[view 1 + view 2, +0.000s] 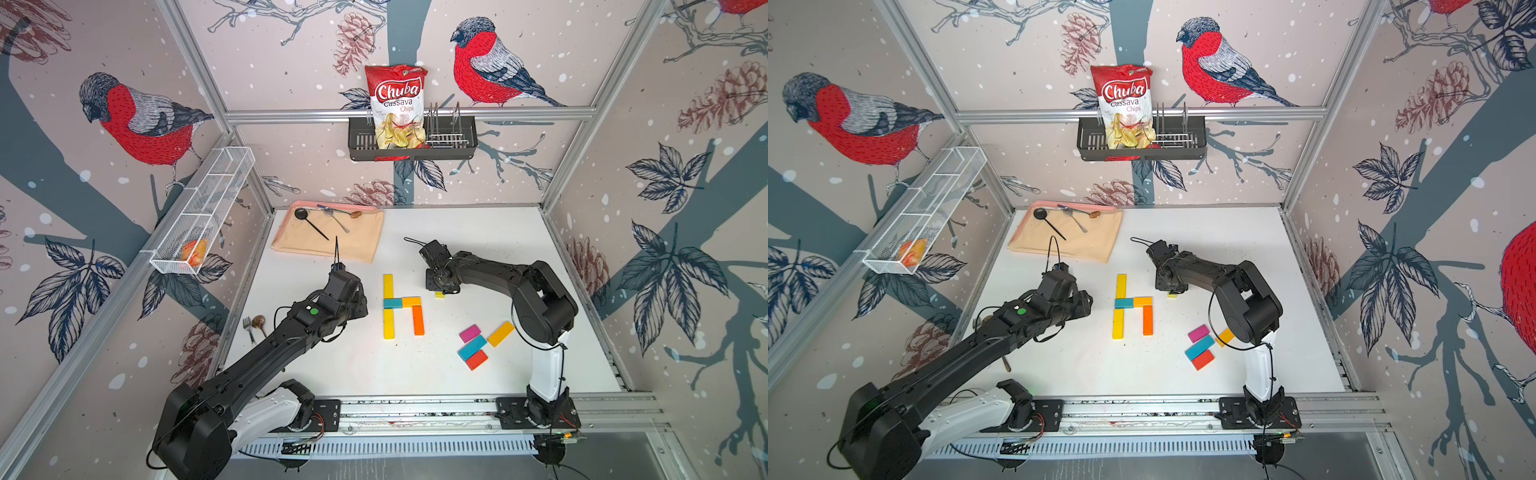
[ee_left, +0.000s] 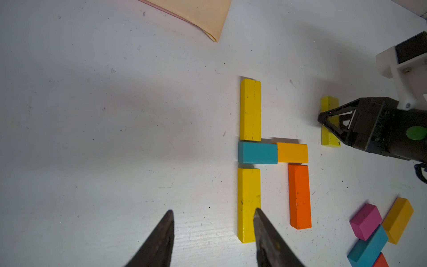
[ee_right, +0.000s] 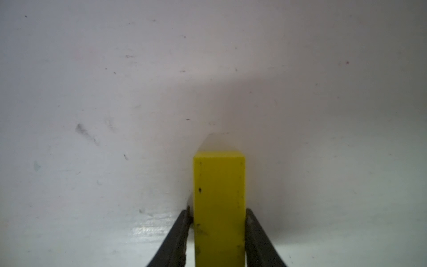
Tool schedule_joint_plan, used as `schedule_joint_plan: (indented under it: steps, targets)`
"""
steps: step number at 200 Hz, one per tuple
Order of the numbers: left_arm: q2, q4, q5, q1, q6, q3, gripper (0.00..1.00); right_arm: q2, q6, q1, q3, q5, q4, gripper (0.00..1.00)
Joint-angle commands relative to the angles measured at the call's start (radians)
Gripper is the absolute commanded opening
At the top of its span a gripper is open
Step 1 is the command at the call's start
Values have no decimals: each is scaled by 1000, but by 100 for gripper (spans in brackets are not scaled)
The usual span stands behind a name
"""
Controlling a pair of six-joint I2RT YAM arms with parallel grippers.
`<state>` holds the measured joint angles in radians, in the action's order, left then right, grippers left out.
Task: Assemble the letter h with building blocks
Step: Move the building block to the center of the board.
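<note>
left arm [image 1: 266,353], right arm [image 1: 536,299]: matte black angular links, a white shell [image 1: 546,370] on the lowest segment, black base plates [image 1: 326,415]. round green dot [image 1: 314,311] on left wrist. thin black cables [image 1: 336,251]. dark tapered fingers [image 2: 161,240]. white screwed bracket [image 2: 388,62].

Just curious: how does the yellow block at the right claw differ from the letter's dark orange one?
The lone yellow block sits apart from the h; the orange block forms its short leg. The yellow one is between the right gripper's jaws, the orange one untouched. Both lie parallel, similar size.
</note>
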<state>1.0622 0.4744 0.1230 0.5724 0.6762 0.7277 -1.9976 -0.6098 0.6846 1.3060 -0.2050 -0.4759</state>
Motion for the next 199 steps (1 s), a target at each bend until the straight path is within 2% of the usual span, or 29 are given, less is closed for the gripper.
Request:
schedule_joint_plan:
  steps: [1,56,109,120,136,146,199]
  targets:
    - [2,-32,-1,-2,0,3,54,-8,-26,16,-32,45,-107,33]
    - [13,-39,-8,-2,1,-3,54,18,-44,35,-59,-16,-136,31]
    - [16,-46,-9,-3,1,-10,54,31,-38,35,-80,-25,-132,31]
    - [18,-46,-11,-1,0,-10,54,32,-32,34,-81,-28,-131,34]
    - [16,-47,-9,-1,0,-13,54,34,-22,35,-76,-31,-130,44]
    - [16,-45,-8,-2,-1,-12,54,35,-15,35,-73,-30,-130,47]
    - [16,-49,-13,-2,3,-17,54,43,-7,35,-74,-55,-146,47]
